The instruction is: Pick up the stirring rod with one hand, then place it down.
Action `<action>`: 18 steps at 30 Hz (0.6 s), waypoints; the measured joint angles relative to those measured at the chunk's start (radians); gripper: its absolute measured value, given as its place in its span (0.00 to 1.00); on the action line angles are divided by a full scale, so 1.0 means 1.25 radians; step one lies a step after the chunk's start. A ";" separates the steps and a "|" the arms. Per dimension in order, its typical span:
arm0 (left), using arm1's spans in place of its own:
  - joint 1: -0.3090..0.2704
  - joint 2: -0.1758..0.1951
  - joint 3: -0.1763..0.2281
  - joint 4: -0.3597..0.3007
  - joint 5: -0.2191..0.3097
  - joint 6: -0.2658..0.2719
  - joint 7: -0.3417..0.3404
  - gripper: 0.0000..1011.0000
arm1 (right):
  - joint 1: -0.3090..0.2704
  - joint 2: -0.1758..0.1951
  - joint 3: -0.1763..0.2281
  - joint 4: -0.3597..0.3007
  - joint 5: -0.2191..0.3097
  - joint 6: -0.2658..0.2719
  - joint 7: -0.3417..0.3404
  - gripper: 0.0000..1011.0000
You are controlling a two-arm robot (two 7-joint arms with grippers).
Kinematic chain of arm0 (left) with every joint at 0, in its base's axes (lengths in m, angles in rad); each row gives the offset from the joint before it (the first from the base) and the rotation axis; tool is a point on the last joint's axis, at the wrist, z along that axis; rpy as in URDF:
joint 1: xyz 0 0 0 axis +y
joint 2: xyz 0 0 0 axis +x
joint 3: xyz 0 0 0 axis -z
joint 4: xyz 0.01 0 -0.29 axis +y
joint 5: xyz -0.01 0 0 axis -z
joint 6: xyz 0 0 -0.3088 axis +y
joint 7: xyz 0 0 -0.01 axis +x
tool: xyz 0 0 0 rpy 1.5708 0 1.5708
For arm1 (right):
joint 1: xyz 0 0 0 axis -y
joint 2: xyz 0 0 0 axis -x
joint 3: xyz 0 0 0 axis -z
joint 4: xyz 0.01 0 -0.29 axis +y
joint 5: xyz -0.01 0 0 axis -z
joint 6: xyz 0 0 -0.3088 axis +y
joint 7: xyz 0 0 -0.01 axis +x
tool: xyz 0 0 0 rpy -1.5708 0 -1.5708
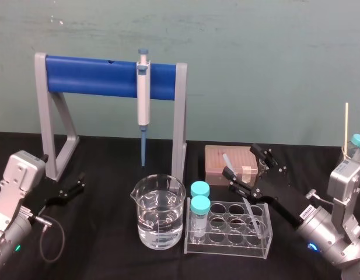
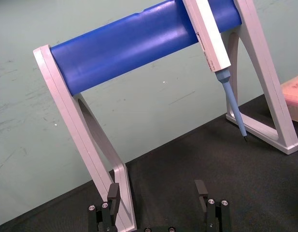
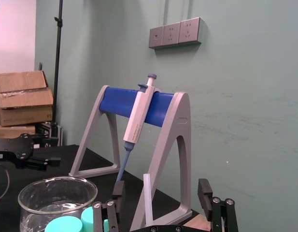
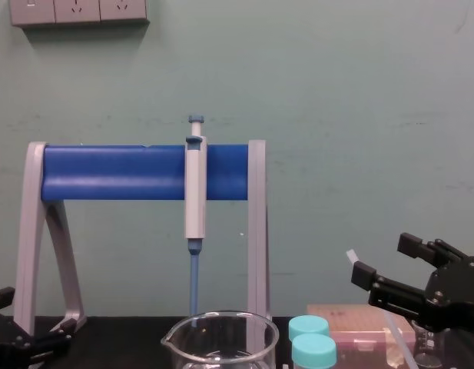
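The stirring rod [image 3: 148, 203] is a thin translucent white stick. It leans in the clear tube rack [image 1: 229, 234], its lower part [image 1: 254, 214] slanting through the rack's holes. My right gripper [image 1: 245, 164] hovers over the rack's back edge, open. In the right wrist view its fingers [image 3: 204, 189] stand apart on either side of the rod and do not touch it. The chest view shows the same gripper [image 4: 385, 257] open at the lower right. My left gripper [image 1: 72, 188] rests low at the table's left, open and empty, and its fingers [image 2: 201, 189] stand wide apart in the left wrist view.
A glass beaker [image 1: 158, 213] of water stands left of the rack. Two teal-capped tubes [image 1: 199, 205] sit in the rack's left holes. A grey-and-blue pipette [image 1: 143, 96] hangs on the blue-barred stand [image 1: 92, 76]. A pink box [image 1: 223, 162] lies behind the rack.
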State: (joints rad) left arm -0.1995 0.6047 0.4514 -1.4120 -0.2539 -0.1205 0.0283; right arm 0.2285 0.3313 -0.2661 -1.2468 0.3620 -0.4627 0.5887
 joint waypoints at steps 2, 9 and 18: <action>0.000 0.000 0.000 0.000 0.000 0.000 0.000 0.99 | 0.000 0.000 0.000 0.000 0.000 0.000 0.000 0.98; 0.000 0.000 0.000 0.000 0.000 0.000 0.000 0.99 | 0.000 0.000 0.000 0.000 0.000 0.000 0.000 0.99; 0.000 0.000 0.000 0.000 0.000 0.000 0.000 0.99 | -0.042 -0.020 0.041 -0.074 -0.046 -0.102 -0.072 0.99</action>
State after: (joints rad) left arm -0.1995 0.6047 0.4514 -1.4120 -0.2539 -0.1205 0.0283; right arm 0.1765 0.3068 -0.2152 -1.3389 0.3041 -0.5900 0.4984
